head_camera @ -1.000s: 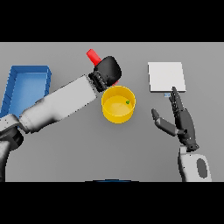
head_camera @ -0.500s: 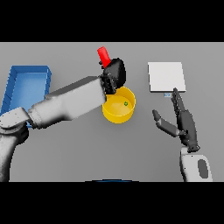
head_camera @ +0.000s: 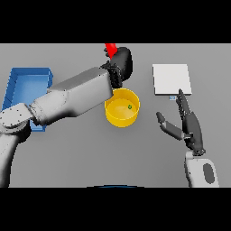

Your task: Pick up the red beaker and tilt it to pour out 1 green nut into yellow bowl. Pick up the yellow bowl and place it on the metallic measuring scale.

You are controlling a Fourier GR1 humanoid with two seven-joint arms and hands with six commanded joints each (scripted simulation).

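Red beaker (head_camera: 110, 48) in left hand (head_camera: 121, 63)

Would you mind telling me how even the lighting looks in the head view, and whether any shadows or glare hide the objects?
Head view: lighting is flat and even, with no glare; the green nut reads clearly inside the yellow bowl; the measuring scale appears pale and nearly featureless; the red beaker is mostly hidden by the left hand, not by shadow; the right hand is dark yet distinct.
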